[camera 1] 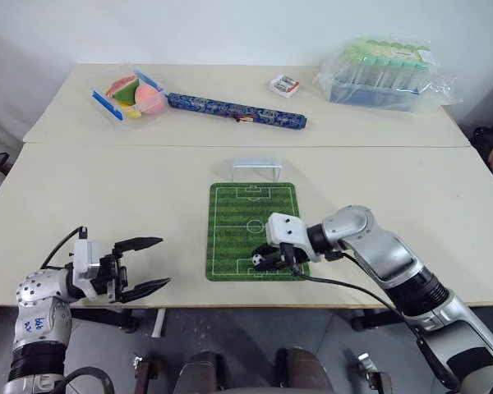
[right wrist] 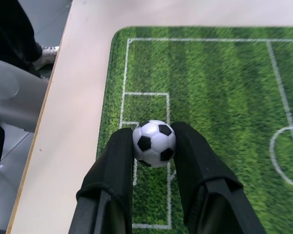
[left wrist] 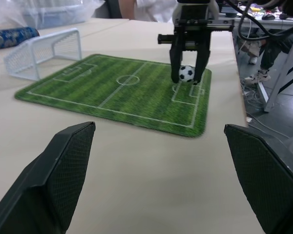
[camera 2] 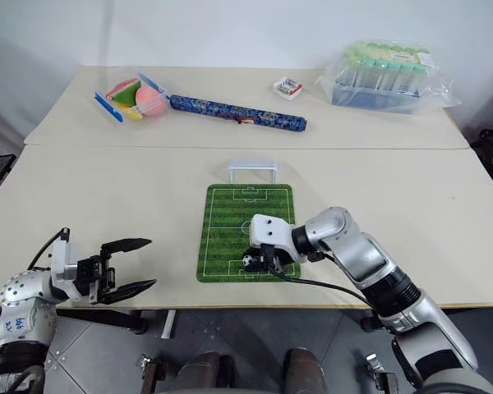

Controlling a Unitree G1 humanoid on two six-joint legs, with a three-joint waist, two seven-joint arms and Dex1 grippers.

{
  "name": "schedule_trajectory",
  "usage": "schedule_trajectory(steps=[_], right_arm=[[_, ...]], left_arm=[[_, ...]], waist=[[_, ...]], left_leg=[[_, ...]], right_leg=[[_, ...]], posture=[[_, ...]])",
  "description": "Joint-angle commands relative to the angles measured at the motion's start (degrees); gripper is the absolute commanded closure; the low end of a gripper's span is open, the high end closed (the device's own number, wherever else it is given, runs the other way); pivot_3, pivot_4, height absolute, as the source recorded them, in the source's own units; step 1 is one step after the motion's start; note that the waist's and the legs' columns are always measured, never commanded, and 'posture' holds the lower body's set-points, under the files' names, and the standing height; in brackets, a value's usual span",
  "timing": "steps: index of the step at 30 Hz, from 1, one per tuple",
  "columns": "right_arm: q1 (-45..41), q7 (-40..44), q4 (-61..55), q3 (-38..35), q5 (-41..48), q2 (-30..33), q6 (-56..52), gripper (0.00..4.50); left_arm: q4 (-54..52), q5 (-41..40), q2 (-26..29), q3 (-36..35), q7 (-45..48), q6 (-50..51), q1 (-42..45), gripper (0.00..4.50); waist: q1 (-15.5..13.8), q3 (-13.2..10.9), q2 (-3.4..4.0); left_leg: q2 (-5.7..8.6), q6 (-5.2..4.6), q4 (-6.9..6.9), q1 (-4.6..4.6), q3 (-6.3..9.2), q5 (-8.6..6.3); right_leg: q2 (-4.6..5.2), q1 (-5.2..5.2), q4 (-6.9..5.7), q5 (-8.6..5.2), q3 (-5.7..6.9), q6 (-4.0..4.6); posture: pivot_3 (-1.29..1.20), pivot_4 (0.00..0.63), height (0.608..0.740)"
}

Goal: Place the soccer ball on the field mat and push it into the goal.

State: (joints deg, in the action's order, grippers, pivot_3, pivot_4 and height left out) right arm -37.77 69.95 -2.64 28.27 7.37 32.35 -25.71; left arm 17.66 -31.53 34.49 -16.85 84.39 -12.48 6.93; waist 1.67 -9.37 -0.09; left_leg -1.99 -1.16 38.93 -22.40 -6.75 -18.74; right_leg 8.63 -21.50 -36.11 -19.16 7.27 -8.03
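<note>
My left gripper [camera 1: 152, 264] hangs open off the mat. My right gripper [right wrist: 155, 146] pinches the soccer ball [right wrist: 154, 143] over the field mat [camera 1: 230, 222], near end; goal [camera 1: 257, 169] beyond.

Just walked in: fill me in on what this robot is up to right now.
The right gripper is shut on the soccer ball, holding it over the near end of the field mat, by the penalty box. The goal stands on the table just past the mat's far end. The left gripper hangs open over bare table to the left of the mat, holding nothing. The ball has not been let go or pushed yet.
</note>
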Motion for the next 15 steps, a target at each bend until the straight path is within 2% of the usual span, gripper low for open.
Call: schedule_trajectory(steps=[1, 10, 12, 14, 15], right_arm=[[-0.9, 0.9, 1.9, 0.7, -1.4, -1.1, 3.2, 3.64], [-2.5, 1.8, 6.3, 0.4, -3.0, -2.6, 5.9, 3.64], [-2.3, 2.4, 6.5, 0.4, -3.0, -2.4, 6.6, 2.88], [-1.9, 3.1, 5.7, 0.2, -2.6, -2.1, 6.9, 2.34], [-1.7, 3.3, 5.3, 0.0, -2.4, -2.0, 6.9, 2.34]], left_arm=[[-3.4, -1.7, 0.3, -1.3, -0.8, 0.1, -1.6, 0.0], [-4.8, -1.9, 0.3, -1.4, -2.6, 0.2, -3.1, 0.0], [-4.5, -1.7, 0.1, -1.1, -3.0, 0.0, -2.7, 0.0], [-4.1, -1.5, -0.1, -0.9, -3.4, 0.0, -2.0, 0.0], [-3.8, -1.4, -0.1, -0.8, -3.6, 0.0, -1.6, 0.0]], waist=[[0.1, 0.0, 0.0], [0.1, 0.0, -0.01], [0.1, 0.0, -0.01], [0.1, 0.0, -0.01], [0.1, 0.0, -0.01]], left_leg=[[-0.01, 0.0, 0.0, 0.0, 0.0, 0.0], [-0.04, 0.01, 0.0, 0.01, 0.0, 0.0], [-0.03, 0.0, 0.0, 0.01, -0.01, 0.0], [-0.03, 0.01, 0.0, 0.01, -0.01, 0.0], [-0.03, 0.01, 0.0, 0.01, -0.01, 0.0]], right_leg=[[0.0, 0.0, 0.01, 0.0, 0.01, 0.0], [-0.01, 0.0, -0.01, 0.0, 0.0, 0.0], [-0.01, 0.0, -0.01, 0.0, 0.0, 0.0], [-0.01, 0.0, -0.01, 0.0, 0.0, 0.0], [-0.01, 0.0, -0.01, 0.0, 0.0, 0.0]], posture=[[0.0, 0.15, 0.74], [0.0, 0.15, 0.74], [0.0, 0.15, 0.74], [0.0, 0.15, 0.74], [0.0, 0.15, 0.74]])
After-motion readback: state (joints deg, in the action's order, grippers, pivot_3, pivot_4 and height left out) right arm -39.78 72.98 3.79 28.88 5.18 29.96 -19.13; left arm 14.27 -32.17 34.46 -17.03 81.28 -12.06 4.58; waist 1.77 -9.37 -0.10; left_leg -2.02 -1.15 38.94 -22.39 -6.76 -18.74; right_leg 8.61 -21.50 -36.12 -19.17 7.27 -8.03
